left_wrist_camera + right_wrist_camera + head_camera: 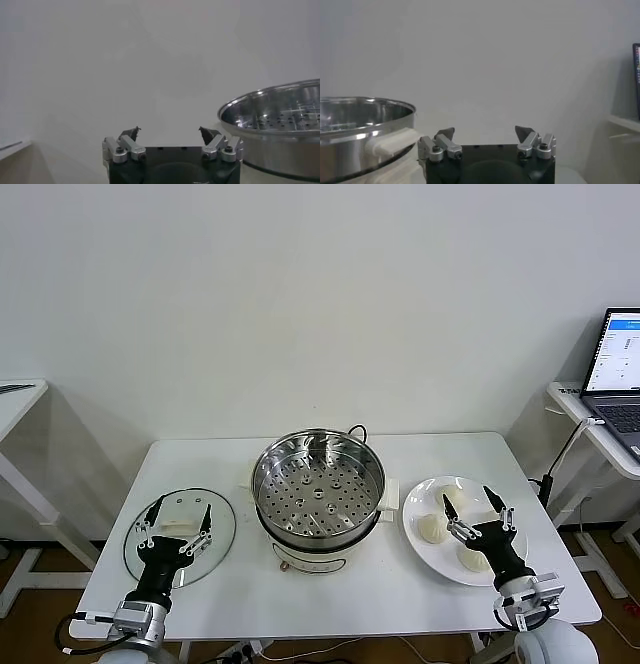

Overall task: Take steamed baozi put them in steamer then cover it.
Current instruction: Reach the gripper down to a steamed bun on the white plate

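Note:
The steamer [318, 489] stands at the table's middle, uncovered, its perforated tray bare. Cream-white baozi lie on a white plate [408, 524] to its right: one at the plate's near left [433, 527], one at the back [455, 497] and one at the front [472, 557]. My arm hides part of the plate. My right gripper [468, 497] hovers open and empty over them. The glass cover [222, 536] with its white handle [180, 516] lies flat on the table to the left of the steamer. My left gripper [182, 509] hovers open and empty over the handle.
The steamer's rim shows in the left wrist view [280, 112] and in the right wrist view [360, 120], beyond the open left gripper [170, 132] and right gripper [485, 131]. A laptop [620, 364] sits on a side table at the far right.

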Robot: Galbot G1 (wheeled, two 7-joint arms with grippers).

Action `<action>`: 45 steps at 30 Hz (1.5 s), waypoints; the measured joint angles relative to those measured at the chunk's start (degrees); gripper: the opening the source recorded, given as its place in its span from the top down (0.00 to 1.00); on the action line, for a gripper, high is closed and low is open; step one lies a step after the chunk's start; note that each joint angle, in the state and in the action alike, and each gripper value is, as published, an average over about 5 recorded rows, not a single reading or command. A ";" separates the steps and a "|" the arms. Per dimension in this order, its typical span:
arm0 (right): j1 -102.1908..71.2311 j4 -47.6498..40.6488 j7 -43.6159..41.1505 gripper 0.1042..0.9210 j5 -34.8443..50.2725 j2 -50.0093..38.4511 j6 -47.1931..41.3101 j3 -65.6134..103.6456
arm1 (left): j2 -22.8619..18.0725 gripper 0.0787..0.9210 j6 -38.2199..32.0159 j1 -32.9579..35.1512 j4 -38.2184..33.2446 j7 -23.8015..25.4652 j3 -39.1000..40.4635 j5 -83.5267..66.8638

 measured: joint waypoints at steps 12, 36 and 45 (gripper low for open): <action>10.65 -9.70 -5.63 0.12 -14.28 -16.35 -2.68 -4.63 | 0.83 0.12 -0.07 -1.15 0.44 0.07 0.46 -0.23; 64.66 -37.08 -45.45 0.12 -28.59 -30.80 -4.04 -57.03 | -0.89 0.12 0.08 -1.49 1.21 -0.06 0.59 0.03; 73.01 -46.00 -50.44 0.12 -31.26 -25.70 -4.24 -66.16 | -1.30 0.12 0.21 -1.42 1.32 -0.12 0.47 0.14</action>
